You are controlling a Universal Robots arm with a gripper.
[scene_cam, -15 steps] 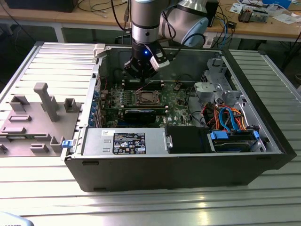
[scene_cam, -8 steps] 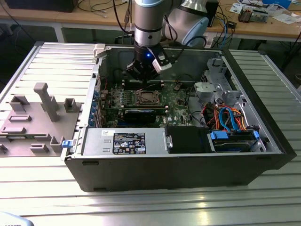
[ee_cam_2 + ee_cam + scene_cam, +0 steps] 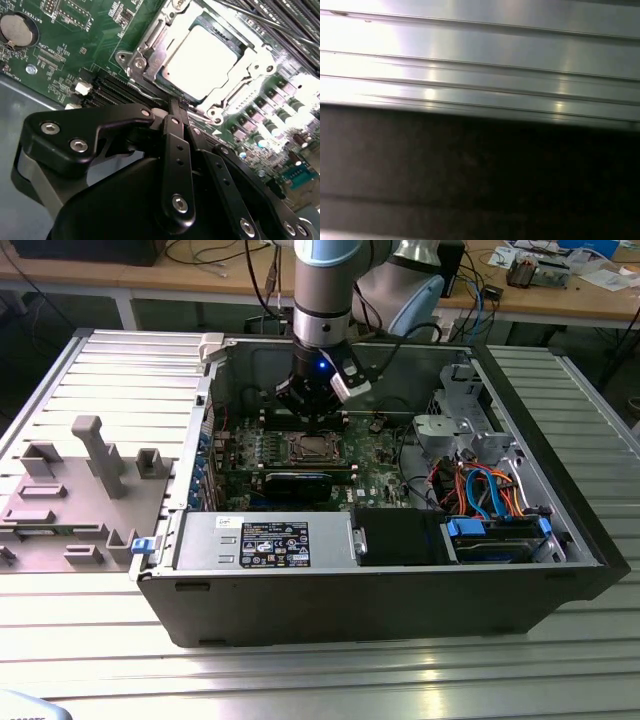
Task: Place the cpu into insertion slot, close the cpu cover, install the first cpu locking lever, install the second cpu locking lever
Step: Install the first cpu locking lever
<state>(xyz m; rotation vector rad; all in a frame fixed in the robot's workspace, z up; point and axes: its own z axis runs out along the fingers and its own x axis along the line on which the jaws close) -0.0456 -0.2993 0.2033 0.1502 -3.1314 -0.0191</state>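
The cpu (image 3: 202,57) lies flat in the insertion slot (image 3: 215,112), its silver top lit brightly. The cpu cover (image 3: 152,55) sits down around it as a silvery frame. My gripper (image 3: 174,106) is shut, with its black fingertips pressed together right at the socket's rim. A thin wire lever (image 3: 147,95) runs along that edge. In the exterior view the gripper (image 3: 312,412) hangs inside the open computer case, just behind the cpu (image 3: 312,448) on the green board.
Case walls (image 3: 215,390) enclose the board. A grey power supply (image 3: 265,540) and a blue drive cage (image 3: 495,530) fill the front, with orange and blue cables (image 3: 480,485) to the exterior view's right. Memory slots (image 3: 107,90) flank the socket. Grey fixtures (image 3: 95,455) stand on the ribbed table (image 3: 480,50).
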